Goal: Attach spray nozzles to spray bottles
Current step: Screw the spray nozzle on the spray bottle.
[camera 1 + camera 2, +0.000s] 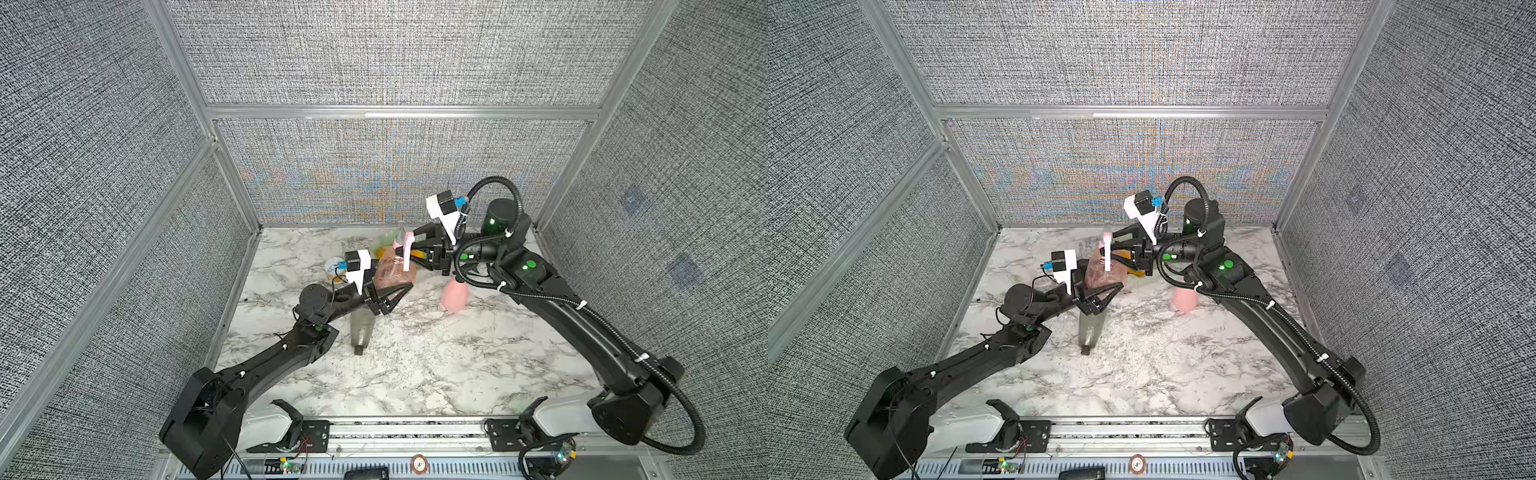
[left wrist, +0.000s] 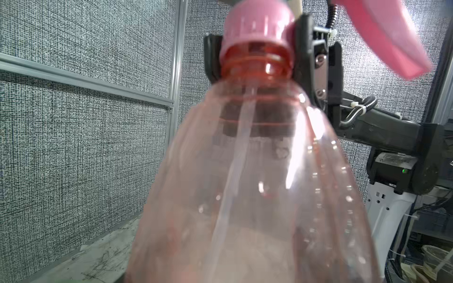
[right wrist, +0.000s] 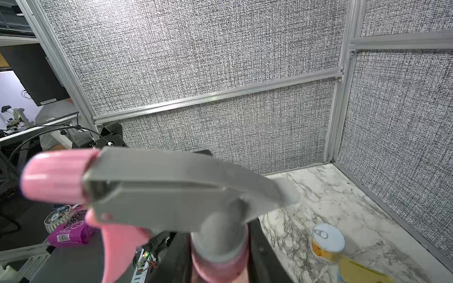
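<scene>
Left gripper [image 1: 400,299] clasps the clear pink bottle [image 1: 392,270]; two more, grey bottle [image 1: 361,328] and pastel bottle [image 1: 455,296], are on the table [image 1: 415,365]. Right gripper [image 1: 415,248] pinches the one nozzle [image 3: 171,191].

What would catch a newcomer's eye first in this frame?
The clear pink translucent plastic bottle is held up at the scene's centre by the left gripper. On its neck sits the grey-and-pink trigger spray nozzle, with the jaws of the right gripper clamped on its pink collar.

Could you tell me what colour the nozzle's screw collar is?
The collar is pink, clearest in the left wrist view.
</scene>
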### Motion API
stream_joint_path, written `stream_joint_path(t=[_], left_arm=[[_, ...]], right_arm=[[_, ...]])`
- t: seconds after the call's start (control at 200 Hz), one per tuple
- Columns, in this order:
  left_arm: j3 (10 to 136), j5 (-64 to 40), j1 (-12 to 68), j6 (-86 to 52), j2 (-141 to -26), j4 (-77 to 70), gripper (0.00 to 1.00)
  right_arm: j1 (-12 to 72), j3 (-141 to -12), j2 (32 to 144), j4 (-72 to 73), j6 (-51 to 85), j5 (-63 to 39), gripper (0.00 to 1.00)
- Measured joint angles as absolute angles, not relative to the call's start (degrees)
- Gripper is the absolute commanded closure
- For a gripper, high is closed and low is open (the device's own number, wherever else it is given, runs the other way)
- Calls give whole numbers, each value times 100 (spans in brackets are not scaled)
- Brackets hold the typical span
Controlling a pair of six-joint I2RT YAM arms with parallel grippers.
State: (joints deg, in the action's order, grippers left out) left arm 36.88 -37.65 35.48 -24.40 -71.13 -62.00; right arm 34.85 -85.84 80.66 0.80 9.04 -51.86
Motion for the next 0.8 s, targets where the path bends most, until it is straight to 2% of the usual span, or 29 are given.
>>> stream_joint_path(t=[0.18,0.445,0.8], left_arm=[[3704,-3750,3546,-2445,-7111,-6202,38],[3715,-3677,3542,-2399,-7098,-6167,38],[3723,-3216,3535,-2137,-7039,-5817,39]], right_arm=[[3531,-8532,8060,220,843,-5109,82],[3632,-8418,8001,364,845,-4812,88],[4150,-8114,7782,423,871,-2954,96]])
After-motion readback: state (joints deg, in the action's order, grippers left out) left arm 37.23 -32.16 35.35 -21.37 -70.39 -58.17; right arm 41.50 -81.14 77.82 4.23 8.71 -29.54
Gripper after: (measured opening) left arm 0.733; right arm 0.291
